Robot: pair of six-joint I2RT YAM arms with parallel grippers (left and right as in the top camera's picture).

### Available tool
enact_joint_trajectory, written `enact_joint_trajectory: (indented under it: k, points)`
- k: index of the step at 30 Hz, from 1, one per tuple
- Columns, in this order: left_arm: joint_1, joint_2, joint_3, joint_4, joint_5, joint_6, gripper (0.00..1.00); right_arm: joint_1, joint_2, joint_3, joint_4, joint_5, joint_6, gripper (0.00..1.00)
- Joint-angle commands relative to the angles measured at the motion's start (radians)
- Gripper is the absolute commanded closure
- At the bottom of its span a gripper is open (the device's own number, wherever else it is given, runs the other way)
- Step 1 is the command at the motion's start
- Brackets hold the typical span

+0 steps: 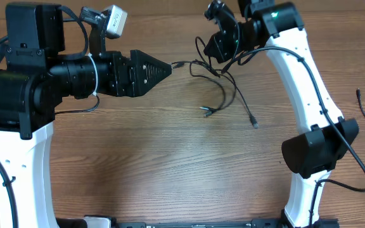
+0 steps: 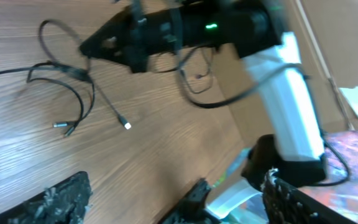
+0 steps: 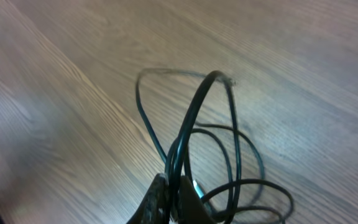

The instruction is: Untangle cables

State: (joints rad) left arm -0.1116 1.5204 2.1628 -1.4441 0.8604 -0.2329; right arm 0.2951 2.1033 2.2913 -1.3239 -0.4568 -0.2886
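Observation:
The cables (image 1: 215,79) are thin black cords in a loose tangle at the table's far middle. Plug ends trail toward me (image 1: 206,111) and to the right (image 1: 255,124). My right gripper (image 1: 219,45) is shut on a bundle of cable loops, and in the right wrist view the cords (image 3: 194,118) rise from between its fingertips (image 3: 174,199). My left gripper (image 1: 166,67) points right, with one free cable end (image 1: 177,64) just off its tip. In the left wrist view its jaws (image 2: 178,208) are wide apart and empty, and the cables (image 2: 73,93) lie farther off.
Another thin black cord (image 1: 363,106) lies at the table's right edge. The right arm's white link (image 1: 303,82) and black base joint (image 1: 315,149) stand on the right. The left arm's body (image 1: 24,88) fills the left side.

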Motion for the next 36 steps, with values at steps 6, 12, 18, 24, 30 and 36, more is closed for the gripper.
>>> enact_joint_trajectory:
  k: [6, 12, 18, 24, 30, 36]
  points:
    - [0.0, -0.017, 0.015, -0.026, -0.165, 0.071, 0.08, 0.014, -0.037, 0.215, -0.047, -0.037, 0.137, 0.96]
    - [0.0, -0.013, 0.013, -0.056, -0.203, 0.077, 0.03, 0.014, -0.062, 0.316, -0.034, -0.09, 0.214, 0.96]
    - [0.0, 0.004, 0.01, -0.07, -0.217, 0.069, 0.02, 0.014, -0.084, 0.41, -0.005, -0.197, 0.301, 0.96]
    - [0.0, 0.049, 0.009, -0.069, -0.266, 0.091, 0.0, 0.014, -0.107, 0.467, 0.003, -0.284, 0.346, 0.96]
    - [-0.001, 0.141, 0.009, -0.076, -0.238, -0.054, 0.0, 0.014, -0.142, 0.467, 0.002, -0.307, 0.337, 0.96]
    - [-0.002, 0.203, 0.009, -0.094, -0.13, -0.041, 0.0, 0.013, -0.152, 0.465, -0.06, -0.261, 0.293, 0.96]
